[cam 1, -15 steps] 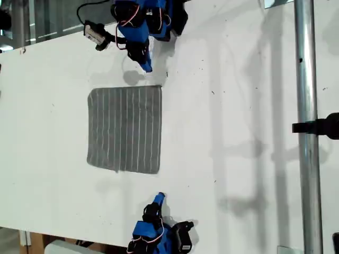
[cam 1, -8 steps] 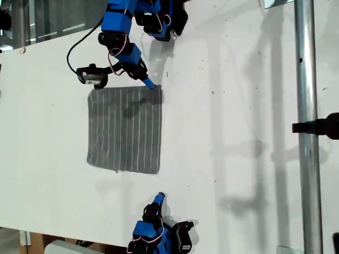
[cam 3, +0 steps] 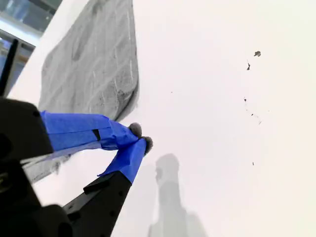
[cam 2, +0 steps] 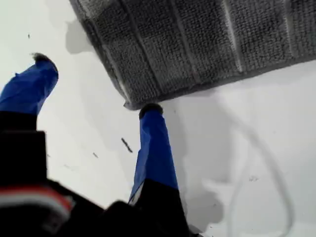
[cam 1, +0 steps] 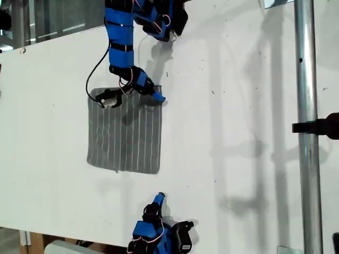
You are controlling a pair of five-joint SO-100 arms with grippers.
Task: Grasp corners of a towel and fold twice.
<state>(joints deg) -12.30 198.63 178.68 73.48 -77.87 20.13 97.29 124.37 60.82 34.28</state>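
The grey striped towel [cam 1: 124,132] lies flat on the white table [cam 1: 238,106]. My first gripper [cam 1: 159,98] has come down at the towel's far corner on the exterior view's right. In the first wrist view it [cam 2: 96,86] is open, one blue fingertip [cam 2: 150,111] touching that corner [cam 2: 131,102] of the towel [cam 2: 197,39], the other out on bare table. My second gripper [cam 1: 160,197] rests shut near the table's front edge, a short way from the towel's near edge. Its tips [cam 3: 140,138] meet on nothing, with the towel [cam 3: 89,69] beyond them.
A vertical metal pole [cam 1: 304,132] with a black clamp [cam 1: 318,127] stands at the exterior view's right. A black cable [cam 1: 98,69] loops from the first arm down to its wrist camera [cam 1: 106,98] over the towel. The table's edge runs along the exterior view's bottom.
The first arm has swung down from the table's back edge onto the towel's far corner at the exterior view's right. The second arm and the towel have not moved.
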